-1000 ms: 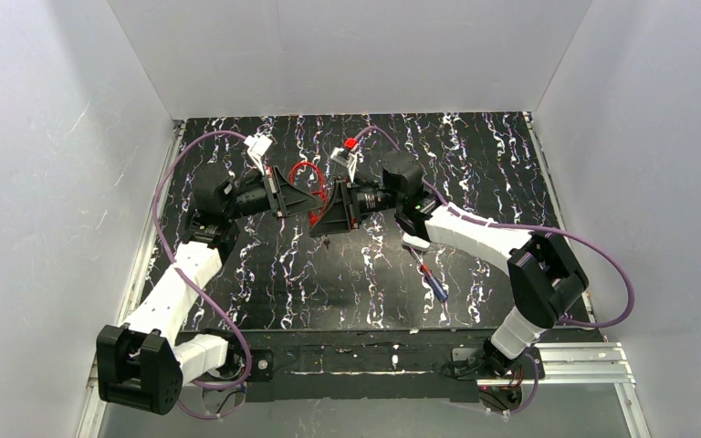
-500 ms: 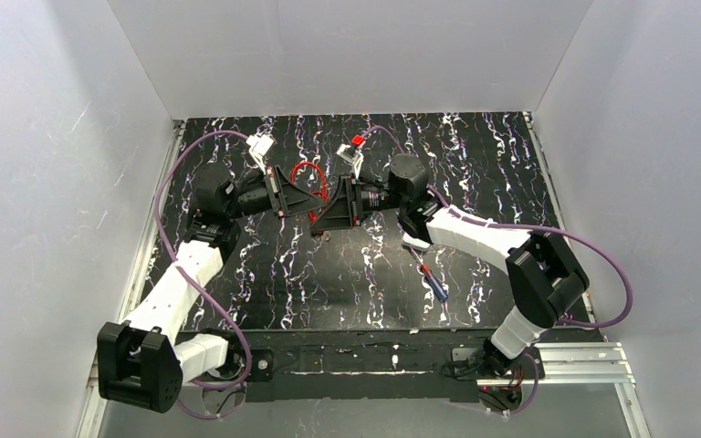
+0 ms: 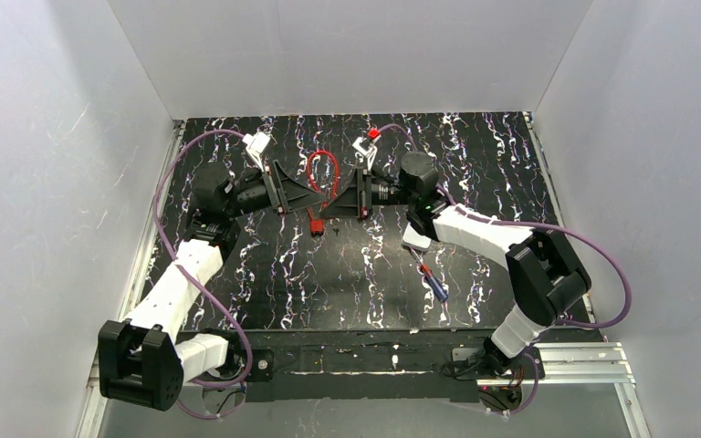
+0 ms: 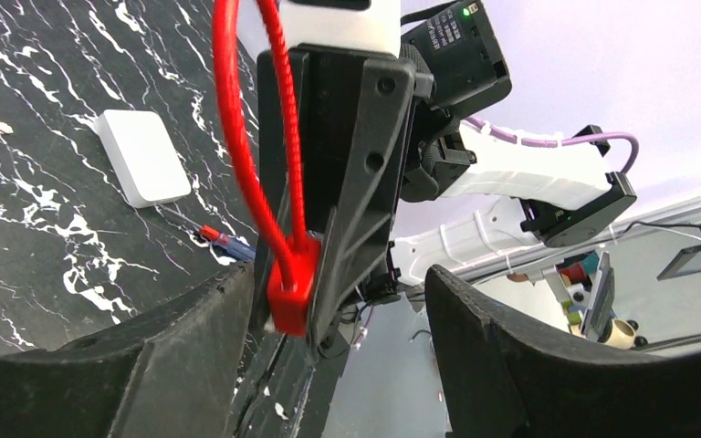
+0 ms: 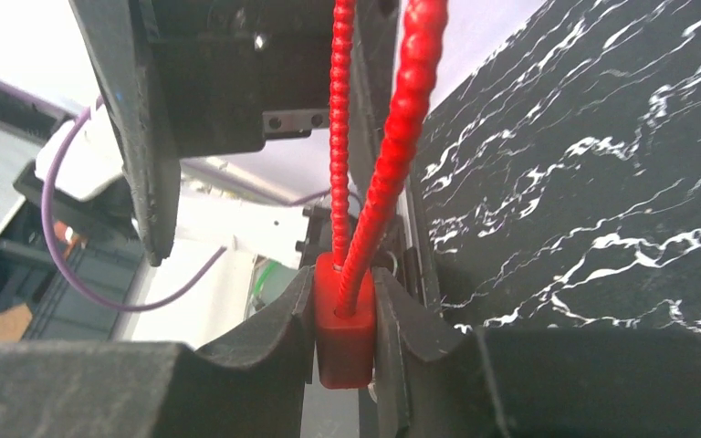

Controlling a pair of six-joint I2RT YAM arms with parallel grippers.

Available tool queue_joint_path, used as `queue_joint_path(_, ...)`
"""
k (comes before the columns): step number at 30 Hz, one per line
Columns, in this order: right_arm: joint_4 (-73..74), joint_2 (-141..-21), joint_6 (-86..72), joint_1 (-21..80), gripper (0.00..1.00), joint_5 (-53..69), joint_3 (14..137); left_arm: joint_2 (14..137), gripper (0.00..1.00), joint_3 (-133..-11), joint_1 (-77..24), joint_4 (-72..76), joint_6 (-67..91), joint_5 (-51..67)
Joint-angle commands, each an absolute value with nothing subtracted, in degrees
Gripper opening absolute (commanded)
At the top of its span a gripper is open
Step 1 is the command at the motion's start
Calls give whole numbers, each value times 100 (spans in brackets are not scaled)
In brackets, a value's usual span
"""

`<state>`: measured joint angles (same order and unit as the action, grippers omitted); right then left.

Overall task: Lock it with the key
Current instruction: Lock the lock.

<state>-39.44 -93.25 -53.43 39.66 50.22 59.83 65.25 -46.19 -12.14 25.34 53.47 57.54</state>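
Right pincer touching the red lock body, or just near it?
Touching. Right wrist view: the right pincer has both fingers pressed flush against the sides of the red block-shaped plastic lock body, no gap.

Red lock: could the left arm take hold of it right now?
Probably yes. The red lock hangs right in front of the left arm's open jaws, with nothing in between. The right arm's jaws are shut on its block, though, so only the cable loop above looks free to grab.
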Motion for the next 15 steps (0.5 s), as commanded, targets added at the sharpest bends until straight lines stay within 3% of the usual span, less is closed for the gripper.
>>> queue_joint_path(1, -4925, -9245, -5978, 3651, 1, 4684, 6005, 6482, 67, -4737, -1110, 2693, 5300, 5628)
queue_joint_path(9, -5311, -9323, -6418, 3559, 1, 4089, 6314, 6540, 63, -4602, -1050, 2738, 5310, 5591)
queue_joint_path(15, -5912, -9435, -6890, 3598, 1, 3688, 6094, 6533, 45, -4474, -1149, 3073, 5521, 5637)
